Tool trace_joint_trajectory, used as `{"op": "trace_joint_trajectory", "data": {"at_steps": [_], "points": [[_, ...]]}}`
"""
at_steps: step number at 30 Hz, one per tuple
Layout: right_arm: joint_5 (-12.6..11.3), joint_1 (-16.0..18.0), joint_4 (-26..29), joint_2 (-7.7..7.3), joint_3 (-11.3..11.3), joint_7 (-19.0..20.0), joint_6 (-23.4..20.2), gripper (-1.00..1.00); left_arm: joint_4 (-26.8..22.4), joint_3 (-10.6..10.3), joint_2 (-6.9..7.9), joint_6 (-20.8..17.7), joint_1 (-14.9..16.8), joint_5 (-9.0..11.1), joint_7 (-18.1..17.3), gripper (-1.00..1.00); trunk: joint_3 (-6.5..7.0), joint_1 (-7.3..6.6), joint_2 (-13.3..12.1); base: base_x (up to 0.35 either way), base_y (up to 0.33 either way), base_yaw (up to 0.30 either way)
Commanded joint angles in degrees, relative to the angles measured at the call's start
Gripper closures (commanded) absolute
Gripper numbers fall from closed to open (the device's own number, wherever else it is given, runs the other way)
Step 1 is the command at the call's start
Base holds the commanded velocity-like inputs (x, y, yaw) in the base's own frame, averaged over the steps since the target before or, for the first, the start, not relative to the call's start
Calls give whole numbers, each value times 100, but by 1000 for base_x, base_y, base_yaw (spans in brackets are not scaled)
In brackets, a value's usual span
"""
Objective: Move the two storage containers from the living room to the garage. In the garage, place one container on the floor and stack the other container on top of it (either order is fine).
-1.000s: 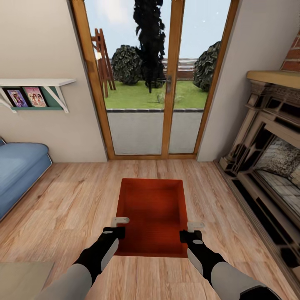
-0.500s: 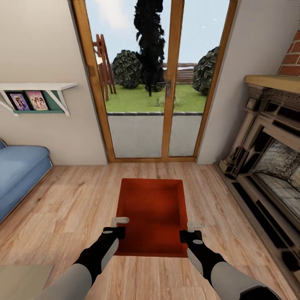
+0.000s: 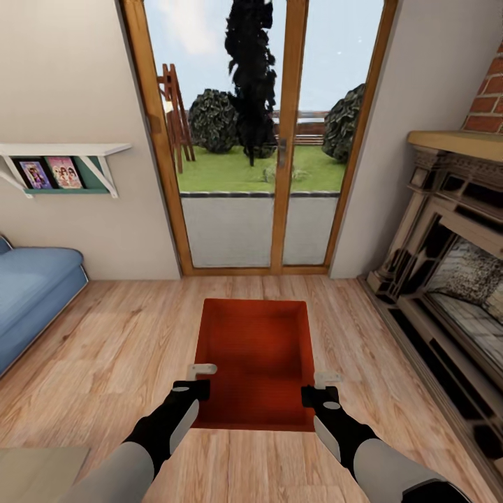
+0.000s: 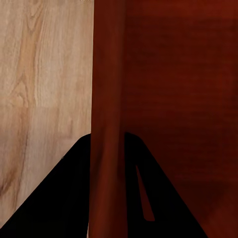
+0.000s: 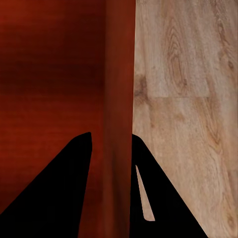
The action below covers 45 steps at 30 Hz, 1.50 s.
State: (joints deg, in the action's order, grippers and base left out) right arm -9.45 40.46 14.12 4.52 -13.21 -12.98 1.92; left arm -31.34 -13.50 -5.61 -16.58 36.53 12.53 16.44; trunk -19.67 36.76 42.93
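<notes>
Currently in the living room. One storage container (image 3: 255,363), orange-red, lidless, low straight walls, is carried in front of the trunk between both arms, its long axis pointing away toward the glass doors (image 3: 255,140). Its inside is bare.

Left gripper (image 3: 200,378): clamped on the container's left long wall, near the end closest to the robot. In the left wrist view, the dark fingers (image 4: 69,193) sit one on each side of the wall (image 4: 106,124), outer finger over the wood floor, inner finger over the container's interior. Closed on the wall.

Right gripper (image 3: 323,388): same on the right long wall, near the closest end. In the right wrist view, the fingers (image 5: 64,188) straddle the wall (image 5: 119,99), one inside the container, one outside over the planks. Closed on the wall.

The two grips stand roughly opposite each other across the container's width. Whether the container's base touches the floor cannot be told from these views.

Surroundings: light wood plank flooring (image 3: 126,335) beneath. Wood-framed doors straight ahead, garden with lawn and dark trees beyond. Blue sofa (image 3: 31,297) at the left edge of the head view. White wall shelf (image 3: 66,150) above it, with a green backing and two picture covers. Dark wood fireplace (image 3: 454,279) on the right, brick above its mantel.
</notes>
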Motion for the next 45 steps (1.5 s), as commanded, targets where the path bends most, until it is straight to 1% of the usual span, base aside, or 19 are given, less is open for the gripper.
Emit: {"op": "trace_joint_trajectory", "data": {"at_steps": [1,10,20,45], "points": [[5,6,55,5,29,-3,177,100,5,-12,-26,-21,0,149,61,100,2,1,6,0,0,0],[5,6,56,5,29,-3,177,100,3,-12,-28,-21,2,149,61,100,84,1,6,0,0,0],[5,6,56,12,29,-3,177,100,-207,-12,-19,-21,1,145,61,100,176,1,6,0,0,0],[5,6,49,5,29,-3,177,100,-127,14,-19,-30,-3,153,61,100,404,1,6,0,0,0]]}}
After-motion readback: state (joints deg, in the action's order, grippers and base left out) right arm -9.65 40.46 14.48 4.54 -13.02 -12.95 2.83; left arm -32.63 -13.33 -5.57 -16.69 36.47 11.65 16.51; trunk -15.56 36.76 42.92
